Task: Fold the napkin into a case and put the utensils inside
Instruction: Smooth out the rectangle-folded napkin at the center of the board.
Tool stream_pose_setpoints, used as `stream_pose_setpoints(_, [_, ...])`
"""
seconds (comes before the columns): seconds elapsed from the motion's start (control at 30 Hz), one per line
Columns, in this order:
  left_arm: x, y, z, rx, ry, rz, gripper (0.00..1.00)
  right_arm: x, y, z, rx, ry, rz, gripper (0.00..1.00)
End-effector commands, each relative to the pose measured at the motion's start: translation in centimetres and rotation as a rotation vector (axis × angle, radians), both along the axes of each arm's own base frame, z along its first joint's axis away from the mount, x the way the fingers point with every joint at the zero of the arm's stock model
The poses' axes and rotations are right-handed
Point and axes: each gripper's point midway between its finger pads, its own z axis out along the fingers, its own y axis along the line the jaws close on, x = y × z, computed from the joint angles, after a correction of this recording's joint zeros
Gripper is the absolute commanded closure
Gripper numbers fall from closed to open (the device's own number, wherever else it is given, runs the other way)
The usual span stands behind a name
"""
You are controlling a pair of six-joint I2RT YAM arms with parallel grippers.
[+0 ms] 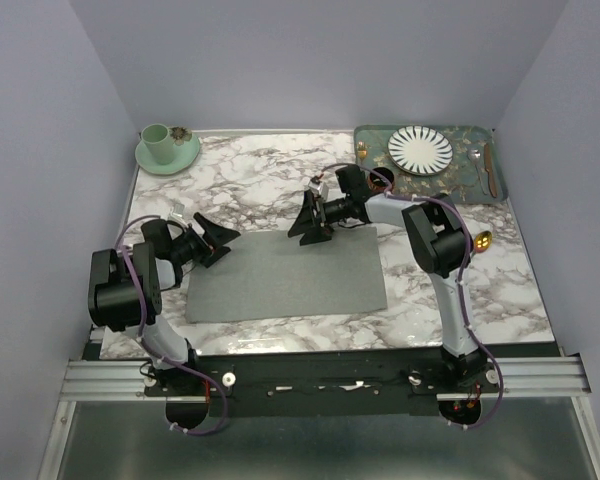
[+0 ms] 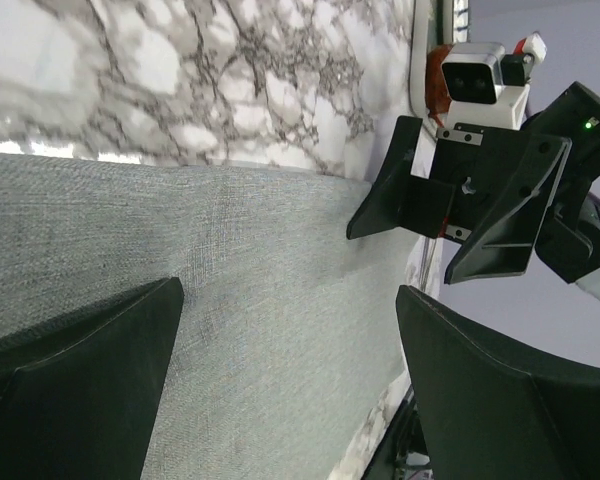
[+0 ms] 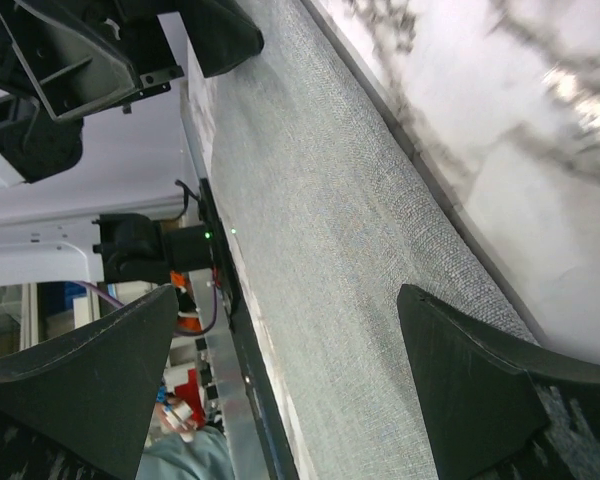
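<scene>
1. The marble table (image 1: 260, 175) carries everything I see from the top external view.

2. The napkin (image 1: 285, 275) lies folded in half on the near-centre of the table, between the two arms. I see the fold at its far edge. In the left wrist view, the napkin (image 2: 230, 290) fills the area under the fingers, with its far edge against the marble. In the right wrist view, the napkin (image 3: 360, 230) runs diagonally, with marble at the upper right.

3. The green tray (image 1: 465, 185) sits at the far-right corner, well apart from the napkin.

4. The left gripper (image 1: 223, 240) is at the napkin's far-left corner, with its jaws spread wide and nothing between them. Its own camera confirms this: left gripper (image 2: 288, 300). I cannot tell whether the fingertips touch the cloth.

5. The right gripper (image 1: 302, 220) is at the napkin's far edge, facing the left gripper, with its jaws also spread wide and empty. Its own camera confirms this: right gripper (image 3: 285, 300).

6. The striped plate (image 1: 420, 150) rests on the tray.

7. The pale green cup (image 1: 156, 143) stands on its saucer (image 1: 185, 155) at the far-left corner.

8. The gold-orange spoon bowl (image 1: 483, 240) lies on the marble just right of the right arm, apart from the napkin. Its handle is not visible to me.
</scene>
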Motion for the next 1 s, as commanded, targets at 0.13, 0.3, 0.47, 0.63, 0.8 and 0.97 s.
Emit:
stream_pose_setpoints(0.13, [-2.5, -0.5, 2.3, 0.077, -0.069, -0.059, 0.01, -5.0, -0.1, 1.4, -0.054, -0.013, 0.082, 0.0])
stream_pose_setpoints(0.3, [-1.4, -2.3, 2.9, 0.046, -0.07, -0.085, 0.01, -3.5, 1.3, 4.1, 0.021, -0.021, 0.04, 0.0])
stream_pose_setpoints(0.47, [0.2, -1.9, 0.7, 0.016, -0.007, -0.051, 0.01, -2.7, 2.4, 1.8, 0.022, 0.103, 0.017, 0.0])
stream_pose_setpoints(0.63, [0.5, -0.8, -1.9, 0.014, 0.099, -0.016, 0.01, -3.7, 1.0, -0.9, -0.01, 0.182, 0.011, 0.0])
stream_pose_setpoints(0.8, [0.4, 0.1, -3.1, 0.041, 0.132, 0.0, 0.01, -3.5, -2.8, -2.3, -0.057, 0.242, -0.036, 0.0])
stream_pose_setpoints(0.97, [0.2, 0.6, -3.8, 0.043, 0.167, 0.013, 0.01, -2.7, -5.6, -2.5, -0.104, 0.166, -0.029, 0.0])
